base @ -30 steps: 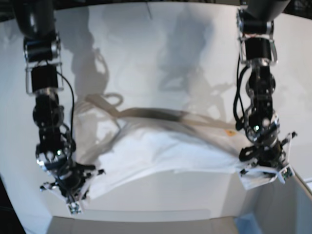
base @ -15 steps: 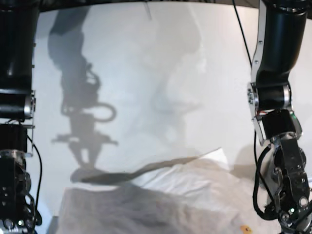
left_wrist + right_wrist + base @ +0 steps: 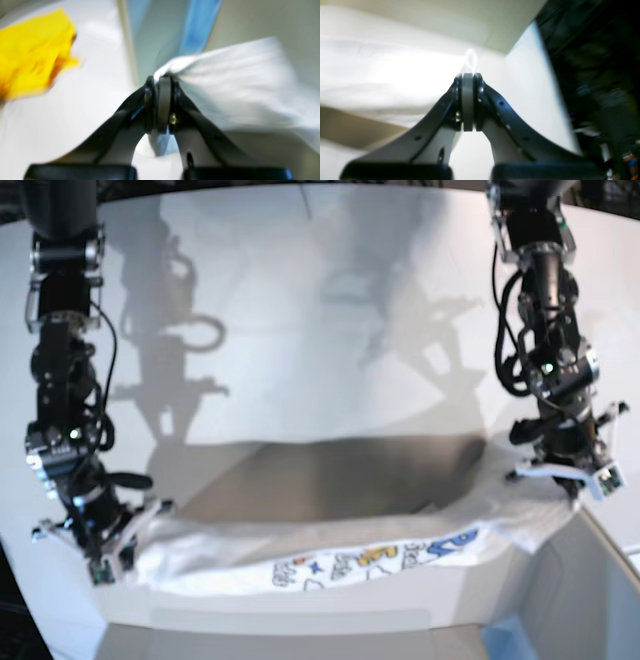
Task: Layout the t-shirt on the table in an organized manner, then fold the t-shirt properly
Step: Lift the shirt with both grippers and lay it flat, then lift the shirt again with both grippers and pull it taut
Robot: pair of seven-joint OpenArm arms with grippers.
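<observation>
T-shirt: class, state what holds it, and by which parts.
Both grippers hold the t-shirt: left gripper and right gripper are each shut on an opposite end of the stretched cloth.

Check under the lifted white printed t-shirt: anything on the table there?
Under the white printed t-shirt, stretched between the left gripper and right gripper, only bare white tabletop and the shirt's shadow show. The strip directly beneath the cloth is hidden.
</observation>
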